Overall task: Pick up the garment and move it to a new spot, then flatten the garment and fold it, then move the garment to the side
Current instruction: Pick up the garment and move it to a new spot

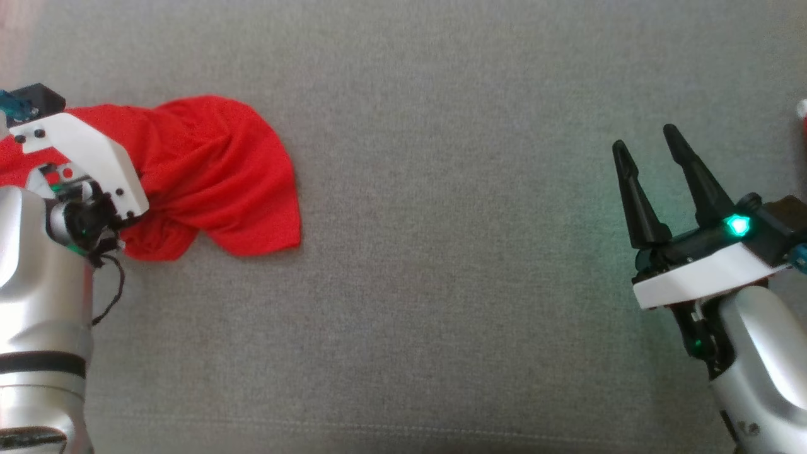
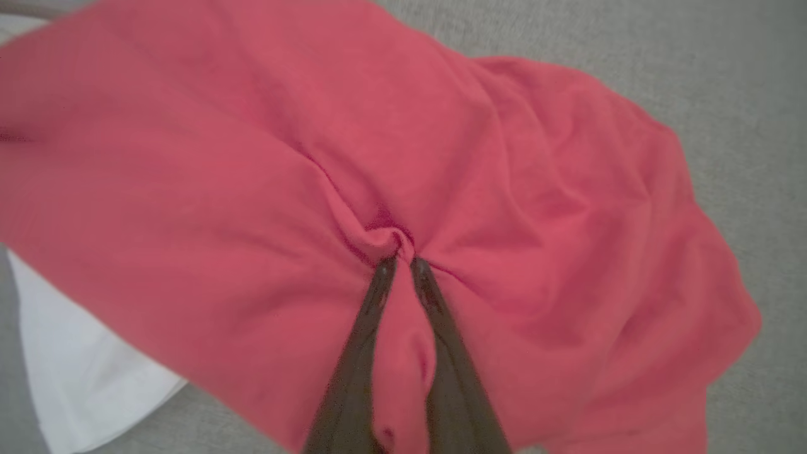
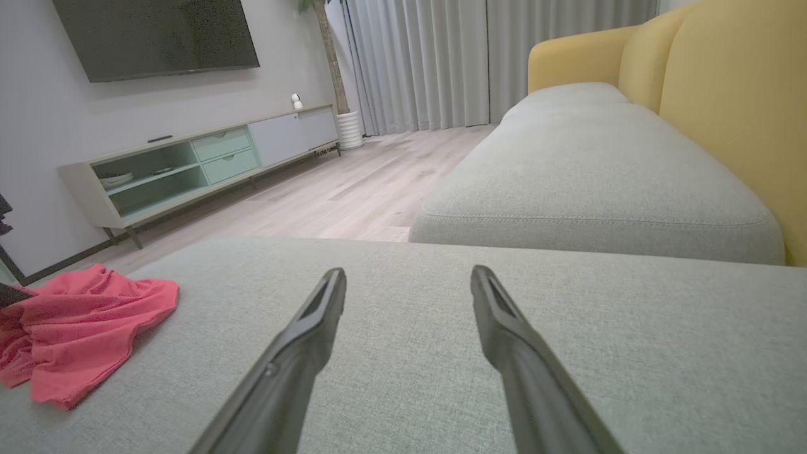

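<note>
garment [image 1: 214, 176] bunched left; grey cushion [image 1: 441, 252] stretches right

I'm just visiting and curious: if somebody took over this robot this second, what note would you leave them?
Left gripper: shut, pinching a fold of the red garment.
Right gripper: open, holding nothing, above the grey cushion.
Garment: crumpled at the cushion's left side.
Done: grasp made.
Left: move it, flatten, fold, set aside.
</note>
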{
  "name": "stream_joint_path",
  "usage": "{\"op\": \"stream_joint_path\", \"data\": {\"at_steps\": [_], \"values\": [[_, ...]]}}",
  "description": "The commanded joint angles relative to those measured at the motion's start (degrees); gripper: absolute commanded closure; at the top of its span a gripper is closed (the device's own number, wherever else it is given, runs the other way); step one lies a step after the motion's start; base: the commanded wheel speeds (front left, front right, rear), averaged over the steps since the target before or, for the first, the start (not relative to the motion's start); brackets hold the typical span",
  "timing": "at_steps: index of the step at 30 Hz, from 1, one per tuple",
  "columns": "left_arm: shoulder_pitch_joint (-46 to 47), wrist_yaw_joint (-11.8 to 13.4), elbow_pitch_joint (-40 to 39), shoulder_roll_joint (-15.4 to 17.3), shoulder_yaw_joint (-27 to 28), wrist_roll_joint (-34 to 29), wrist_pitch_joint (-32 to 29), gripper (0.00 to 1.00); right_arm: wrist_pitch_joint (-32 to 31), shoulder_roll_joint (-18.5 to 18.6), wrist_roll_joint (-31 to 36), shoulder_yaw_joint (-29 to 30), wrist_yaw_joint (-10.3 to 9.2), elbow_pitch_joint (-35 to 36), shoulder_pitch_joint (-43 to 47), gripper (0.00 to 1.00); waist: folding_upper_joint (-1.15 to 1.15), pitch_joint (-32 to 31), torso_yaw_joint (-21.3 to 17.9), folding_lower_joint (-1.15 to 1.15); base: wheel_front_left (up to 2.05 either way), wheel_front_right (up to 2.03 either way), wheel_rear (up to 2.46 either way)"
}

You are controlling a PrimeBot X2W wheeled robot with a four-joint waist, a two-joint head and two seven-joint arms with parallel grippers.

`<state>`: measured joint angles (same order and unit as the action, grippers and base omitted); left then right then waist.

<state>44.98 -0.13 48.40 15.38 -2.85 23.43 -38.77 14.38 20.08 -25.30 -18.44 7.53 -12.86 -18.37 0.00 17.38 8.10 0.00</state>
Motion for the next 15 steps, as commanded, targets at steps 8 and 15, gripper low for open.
{"op": "stream_joint_path", "data": {"at_steps": [8, 15], "values": [[5.44, -4.26, -5.3, 4.21, -2.94, -3.02, 5.35, 1.0, 0.62, -2.12, 0.09, -1.0, -0.04, -0.31, 1.35, 0.0, 0.0, -9.39, -1.33, 0.0, 0.0, 0.0, 0.0], [7.98, -6.57, -12.58, 2.79, -8.04, -3.4, 5.58, 1.0, 0.62, -4.35, 0.69, -0.49, -0.04, -1.44, 3.74, 0.0, 0.0, -14.87, -4.38, 0.0, 0.0, 0.0, 0.0]]}}
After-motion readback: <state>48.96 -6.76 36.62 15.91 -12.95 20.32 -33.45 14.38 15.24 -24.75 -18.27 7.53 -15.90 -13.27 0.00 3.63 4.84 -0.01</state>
